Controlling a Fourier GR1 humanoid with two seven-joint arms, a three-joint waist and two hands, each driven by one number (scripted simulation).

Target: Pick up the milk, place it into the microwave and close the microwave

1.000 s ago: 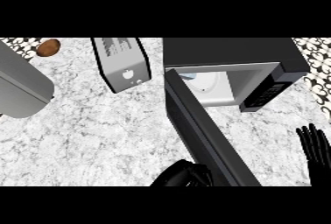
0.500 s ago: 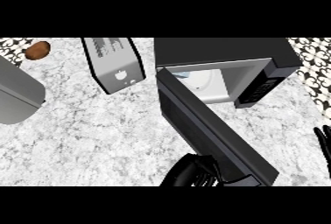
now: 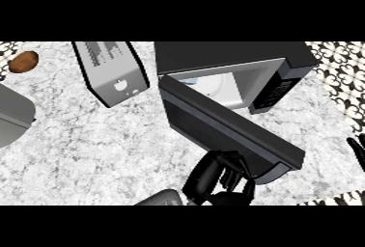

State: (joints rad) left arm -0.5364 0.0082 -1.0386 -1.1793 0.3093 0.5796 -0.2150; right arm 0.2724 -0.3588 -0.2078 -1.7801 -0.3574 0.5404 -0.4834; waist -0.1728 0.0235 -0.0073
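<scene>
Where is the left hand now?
Head view, bottom centre: the left hand is against the outer face of the half-open microwave door, near its free end.

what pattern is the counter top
White and grey marbling on the counter top, shown best in the head view.

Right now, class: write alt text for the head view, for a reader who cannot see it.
The robot's left hand is against the outside of a half-open microwave door on a marble counter. A white object sits inside the microwave, a toaster stands to its left, and the right hand rests open at the view's right edge.
</scene>
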